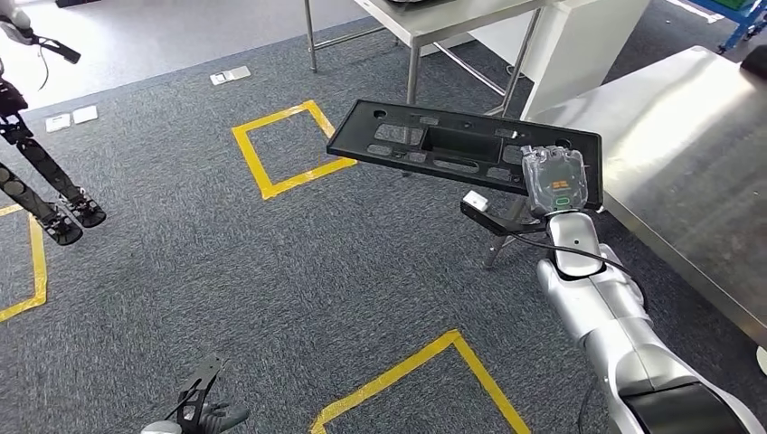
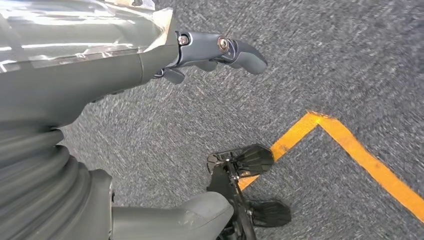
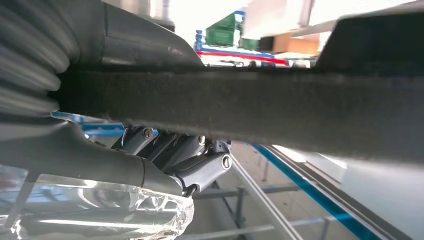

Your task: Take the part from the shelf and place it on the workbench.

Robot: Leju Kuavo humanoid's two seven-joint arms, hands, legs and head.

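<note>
right hand point(image 1: 556, 181): it is gripping the long black part point(image 1: 434, 143) at one end, the back of the hand facing the head view; in the right wrist view the dark fingers point(image 3: 200, 165) are curling under the part's edge point(image 3: 300, 115) while the thumb side is lying over it.
left hand point(image 2: 220, 52): it is hanging low over the carpet, holding nothing; the fingers are lying loosely bent and apart.
part: it is sitting in the air, clear of any surface, over the grey carpet point(image 1: 271, 271); most of its length is reaching out away from the holding hand, toward a yellow tape square point(image 1: 285, 149) on the floor.
worktop point(image 1: 687, 163): the steel surface is lying just beside the right hand, on the robot's right; the part is not yet over it.
step in hand: by my judgement the carry is under way and the placing is not yet done; the part is needing to swing across and come down flat on the worktop.
risk, tilt: the grip is sitting at one end, so the long free end is levering on the fingers; it could sag or twist out during a quick turn.
risk, collision: the free end is passing near the legs of a metal table point(image 1: 411, 54) beyond it; a wide swing could knock it there, or catch the worktop's edge if the part comes in too low.
risk, release: letting go with the part only partly over the worktop could tip it onto the floor.
</note>
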